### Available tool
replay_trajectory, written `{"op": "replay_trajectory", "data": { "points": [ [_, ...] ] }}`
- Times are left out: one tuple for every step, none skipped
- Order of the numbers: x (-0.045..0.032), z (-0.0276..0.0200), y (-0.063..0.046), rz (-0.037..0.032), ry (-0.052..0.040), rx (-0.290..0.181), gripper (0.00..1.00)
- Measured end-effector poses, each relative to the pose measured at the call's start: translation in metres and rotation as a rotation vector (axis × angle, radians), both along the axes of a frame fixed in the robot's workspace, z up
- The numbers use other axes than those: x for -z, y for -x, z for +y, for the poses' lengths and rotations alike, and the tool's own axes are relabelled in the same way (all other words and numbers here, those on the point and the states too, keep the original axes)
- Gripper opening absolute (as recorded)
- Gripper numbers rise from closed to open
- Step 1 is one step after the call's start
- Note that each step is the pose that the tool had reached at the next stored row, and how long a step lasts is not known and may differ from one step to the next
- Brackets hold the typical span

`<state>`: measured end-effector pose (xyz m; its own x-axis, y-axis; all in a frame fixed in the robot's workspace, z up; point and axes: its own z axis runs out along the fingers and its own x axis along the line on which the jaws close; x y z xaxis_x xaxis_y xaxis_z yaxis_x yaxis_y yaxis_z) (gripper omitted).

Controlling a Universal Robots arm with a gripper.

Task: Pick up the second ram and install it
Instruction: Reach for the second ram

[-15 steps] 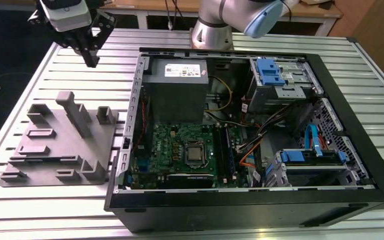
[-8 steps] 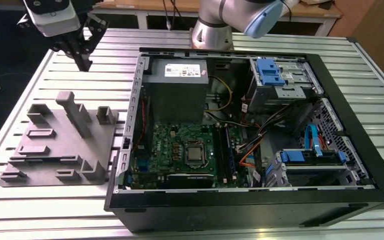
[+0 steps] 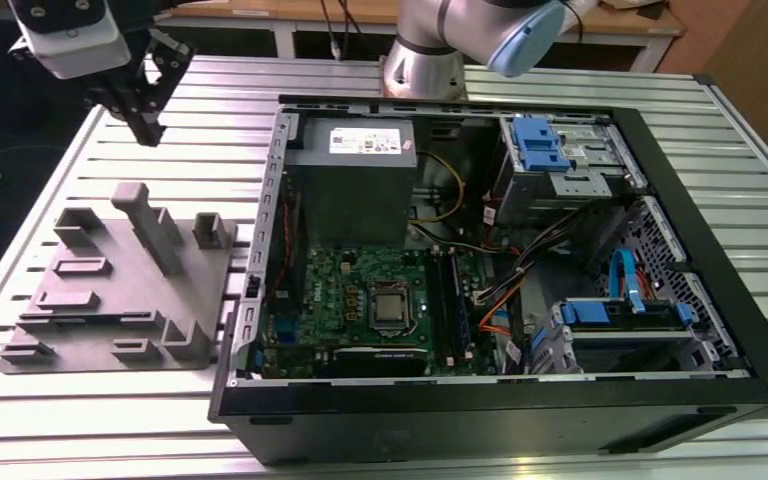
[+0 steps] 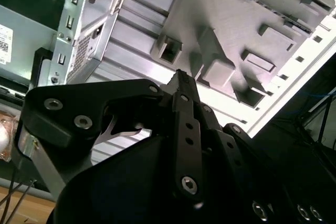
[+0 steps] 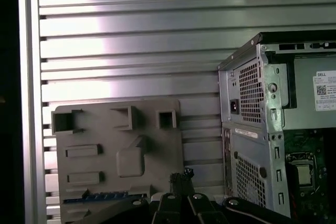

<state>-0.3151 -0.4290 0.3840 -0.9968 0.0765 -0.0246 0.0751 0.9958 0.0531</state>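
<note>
A thin dark blue strip that looks like the second ram (image 5: 89,196) stands on its long edge in the nearer half of the grey holder block (image 5: 118,150). In the exterior view this is a dark line (image 3: 88,319) on the holder block (image 3: 117,290). My gripper (image 3: 149,132) hangs above the table beyond the block's far end, well clear of the stick. Its fingers are shut with nothing between them, and the joined tips show in both wrist views (image 4: 180,77) (image 5: 182,173). The green motherboard (image 3: 357,290) lies in the open computer case (image 3: 704,300), with long black slots (image 3: 454,300) on its right side.
The case stands on the slatted metal table (image 3: 37,420), to the exterior view's right of the holder block. A grey power supply (image 3: 351,185) and blue drive brackets (image 3: 538,145) sit inside it. The holder block has upright posts (image 3: 157,235). The arm's base (image 3: 424,60) is behind the case.
</note>
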Motion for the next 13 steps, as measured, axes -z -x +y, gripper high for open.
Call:
{"op": "replay_trajectory", "data": {
  "points": [
    [0.0002,-0.0004,0.002,-0.0001,-0.0001,0.000,0.07],
    [0.0002,-0.0007,0.005,0.0001,0.0000,0.000,0.07],
    [0.0003,-0.0010,0.008,0.0000,0.0000,0.000,0.07],
    [0.0005,-0.0014,0.010,0.0000,0.0000,0.000,0.07],
    [0.0007,-0.0017,0.013,0.0000,0.0000,0.000,0.07],
    [0.0008,-0.0021,0.015,-0.0001,-0.0001,0.000,0.07],
    [0.0009,-0.0025,0.018,0.0000,-0.0001,0.000,0.07],
    [0.0010,-0.0029,0.020,0.0000,-0.0001,0.000,0.07],
    [0.0011,-0.0034,0.022,0.0001,-0.0001,0.000,0.07],
    [0.0012,-0.0039,0.024,0.0001,-0.0001,0.000,0.07],
    [0.0014,-0.0042,0.027,0.0000,-0.0002,0.000,0.07],
    [0.0016,-0.0045,0.029,0.0000,-0.0002,0.000,0.07],
    [0.0017,-0.0048,0.031,0.0000,-0.0002,0.000,0.07]
  ]
}}
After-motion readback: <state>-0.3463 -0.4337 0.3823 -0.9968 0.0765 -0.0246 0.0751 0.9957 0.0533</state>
